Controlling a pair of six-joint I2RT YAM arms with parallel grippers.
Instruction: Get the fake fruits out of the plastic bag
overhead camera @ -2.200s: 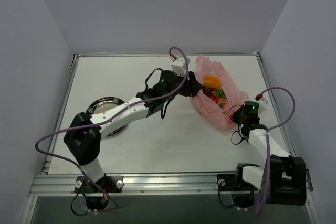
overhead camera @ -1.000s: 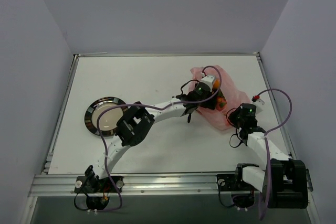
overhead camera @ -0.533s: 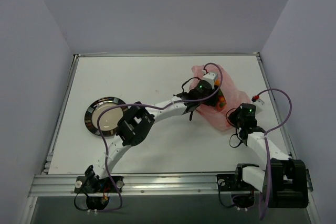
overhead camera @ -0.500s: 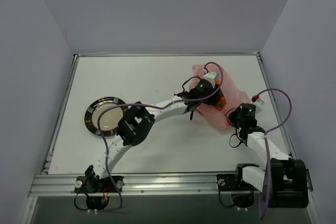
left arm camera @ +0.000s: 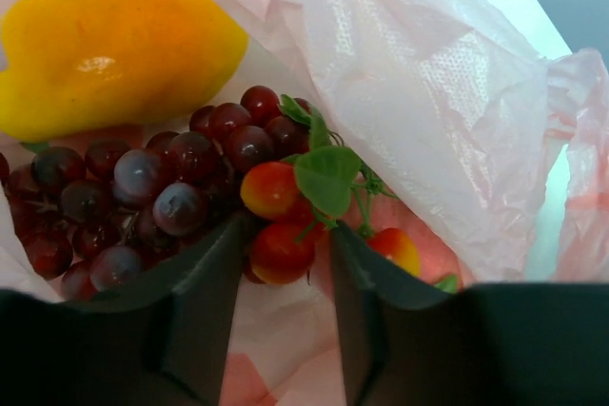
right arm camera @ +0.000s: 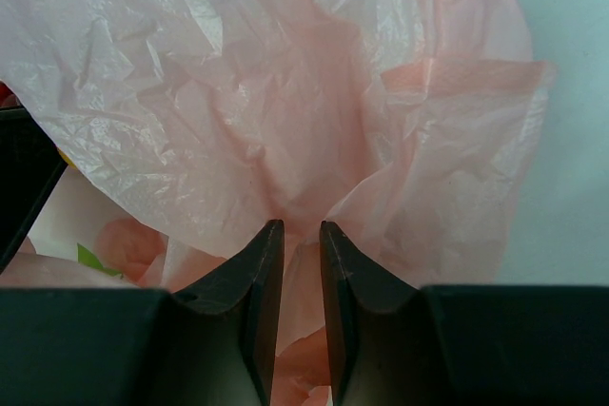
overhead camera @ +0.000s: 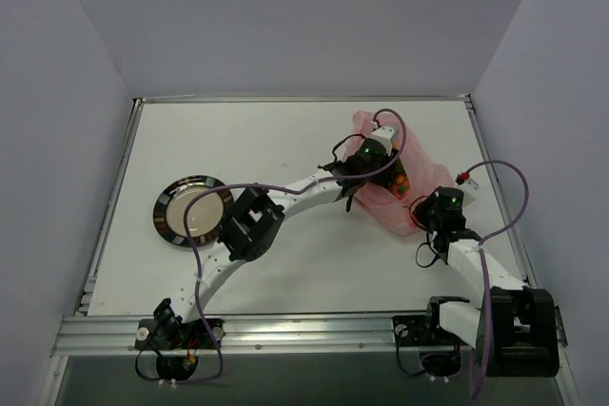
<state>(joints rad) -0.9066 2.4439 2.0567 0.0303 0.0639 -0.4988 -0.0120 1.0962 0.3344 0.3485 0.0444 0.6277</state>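
Plastic bag (overhead camera: 392, 208): lying by the tabletop's right edge, fruits inside.
Left gripper (left arm camera: 285, 233): jaws gaping astride the red-and-green piece (left arm camera: 276, 192); you should be closing low, sparing the grapes (left arm camera: 143, 197).
Right gripper (right arm camera: 302, 235): slightly open at the bag film; be anchoring it.

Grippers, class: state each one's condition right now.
Left gripper: open, straddling a small red fruit.
Right gripper: slightly open at the plastic bag.

The fake fruits (left arm camera: 224, 164) lie in the plastic bag (overhead camera: 407, 212), well right of the plate (overhead camera: 164, 212).
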